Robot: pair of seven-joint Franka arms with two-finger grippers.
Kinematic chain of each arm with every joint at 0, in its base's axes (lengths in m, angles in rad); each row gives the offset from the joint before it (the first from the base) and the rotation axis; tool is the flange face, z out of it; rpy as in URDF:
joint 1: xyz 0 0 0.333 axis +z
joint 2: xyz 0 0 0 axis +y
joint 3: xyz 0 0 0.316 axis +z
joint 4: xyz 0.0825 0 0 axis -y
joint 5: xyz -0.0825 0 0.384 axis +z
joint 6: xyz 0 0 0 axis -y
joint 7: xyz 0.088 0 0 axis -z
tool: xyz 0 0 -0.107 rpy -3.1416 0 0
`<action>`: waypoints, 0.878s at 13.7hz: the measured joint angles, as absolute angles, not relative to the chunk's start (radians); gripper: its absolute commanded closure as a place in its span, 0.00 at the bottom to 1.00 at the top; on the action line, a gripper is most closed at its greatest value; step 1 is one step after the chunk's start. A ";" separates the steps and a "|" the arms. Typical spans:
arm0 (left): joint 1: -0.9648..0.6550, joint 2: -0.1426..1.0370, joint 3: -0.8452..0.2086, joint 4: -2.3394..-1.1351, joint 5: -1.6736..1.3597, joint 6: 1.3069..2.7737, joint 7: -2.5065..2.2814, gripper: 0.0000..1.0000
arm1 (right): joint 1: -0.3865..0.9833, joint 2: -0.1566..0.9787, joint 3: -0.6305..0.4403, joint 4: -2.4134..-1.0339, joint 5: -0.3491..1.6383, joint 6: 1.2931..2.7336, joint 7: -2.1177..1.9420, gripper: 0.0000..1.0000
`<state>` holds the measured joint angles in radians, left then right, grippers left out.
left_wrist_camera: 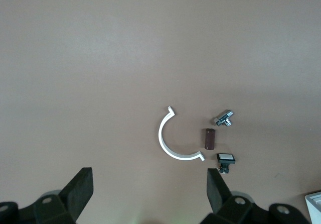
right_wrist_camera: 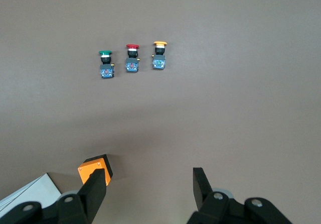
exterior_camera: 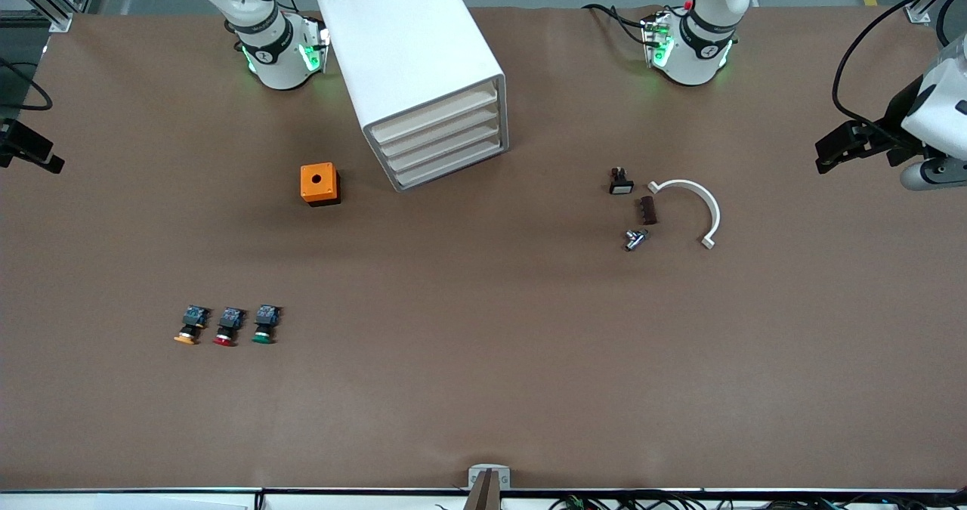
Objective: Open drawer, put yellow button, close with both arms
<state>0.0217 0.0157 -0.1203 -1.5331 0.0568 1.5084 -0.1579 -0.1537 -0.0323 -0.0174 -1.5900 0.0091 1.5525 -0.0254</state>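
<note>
The white cabinet (exterior_camera: 419, 57) stands between the two arms, with all four drawers shut. The drawer (exterior_camera: 433, 113) is the topmost tray. The yellow button (exterior_camera: 189, 326) lies on its side near the front camera, at the right arm's end of a row with a red-capped button (exterior_camera: 227, 327) and a green-capped one (exterior_camera: 264, 324). It also shows in the right wrist view (right_wrist_camera: 159, 56). The left gripper (left_wrist_camera: 150, 176) is open and empty, high over the table beside a white arc. The right gripper (right_wrist_camera: 148, 176) is open and empty, high over the table beside an orange box. The left arm (exterior_camera: 691, 41) and the right arm (exterior_camera: 272, 49) wait at opposite ends of the table.
An orange box (exterior_camera: 319, 183) with a round hole sits beside the cabinet. A white half-ring (exterior_camera: 691, 208), a brown cylinder (exterior_camera: 648, 210), a metal fitting (exterior_camera: 634, 239) and a small black switch (exterior_camera: 621, 183) lie toward the left arm's end. A black-and-white device (exterior_camera: 869, 143) overhangs that end.
</note>
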 measured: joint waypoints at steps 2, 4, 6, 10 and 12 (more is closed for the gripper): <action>0.022 0.015 -0.120 -1.527 0.055 1.508 -0.158 0.00 | -0.154 -0.032 -0.017 -1.590 0.009 1.553 -0.025 0.67; 0.022 0.015 -0.120 -1.519 0.055 1.504 -0.158 0.00 | -0.154 -0.032 -0.017 -1.590 0.009 1.552 -0.025 0.00; 0.022 0.016 -0.120 -1.516 0.055 1.502 -0.158 0.00 | -0.154 -0.032 -0.017 -1.590 0.009 1.553 -0.024 0.00; 0.013 0.058 -0.127 -1.519 0.051 1.498 -0.192 0.00 | -0.154 -0.030 -0.018 -1.593 0.009 1.553 -0.023 0.00; -0.003 0.099 -0.139 -1.519 0.029 1.498 -0.273 0.00 | -0.154 -0.014 -0.018 -1.600 0.009 1.562 -0.023 0.00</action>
<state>-0.0035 0.0988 -0.1389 -1.5192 0.0292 1.4975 -0.2726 -0.1537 -0.0139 -0.0183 -1.6000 0.0092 1.5622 -0.0234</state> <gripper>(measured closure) 0.000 0.000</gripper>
